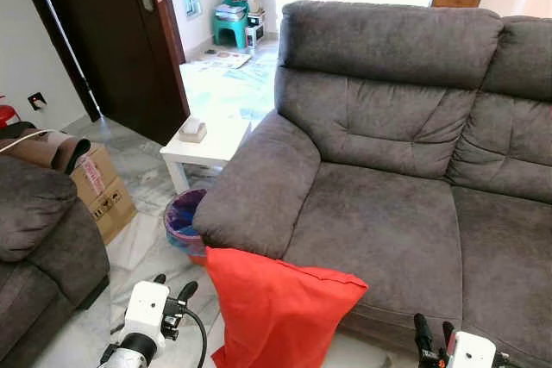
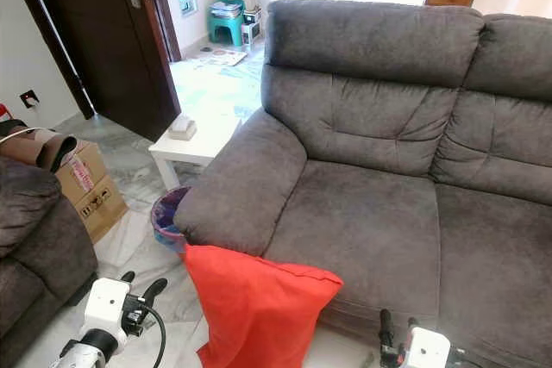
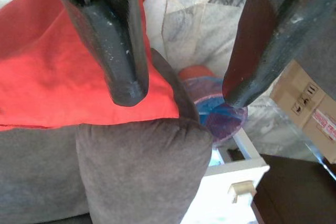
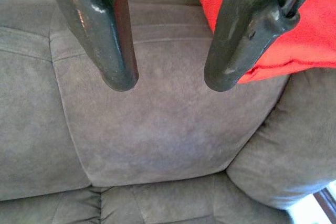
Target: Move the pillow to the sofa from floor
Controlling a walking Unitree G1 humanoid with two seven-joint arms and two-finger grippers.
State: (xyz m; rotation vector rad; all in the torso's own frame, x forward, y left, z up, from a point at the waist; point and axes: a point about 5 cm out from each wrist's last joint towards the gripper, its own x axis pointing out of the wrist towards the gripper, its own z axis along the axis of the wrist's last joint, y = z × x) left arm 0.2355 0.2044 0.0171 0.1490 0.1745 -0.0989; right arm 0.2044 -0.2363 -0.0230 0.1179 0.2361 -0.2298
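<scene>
The red pillow point(image 1: 276, 308) stands on edge on the floor point(image 1: 147, 247) at the lower centre of the frame, leaning against the front of the grey sofa point(image 1: 388, 178) just below its left armrest. Its top edge runs slightly downhill from left to right, its upper right corner rests against the front of the seat cushion, and its long axis runs roughly top to bottom. Its lower end is cut off by the bottom of the frame.

The left claw point(image 1: 172, 286) sits at the lower left, just beside the pillow and apart from it, its two fingers spread with nothing between them. The right claw point(image 1: 434, 331) sits at the lower right in front of the seat cushion, fingers parted, also holding nothing.

Left of the armrest a round bin point(image 1: 184, 223) with a purple and blue liner stands on the floor, partly hidden by the armrest; its contents cannot be made out. Behind it is a small white desk point(image 1: 207, 148) carrying a tissue box point(image 1: 192, 130). Further left a cardboard box point(image 1: 102, 187) sits beside a second sofa point(image 1: 39, 239), cut off at the left edge. A dark door point(image 1: 112, 32) fills the upper left.
</scene>
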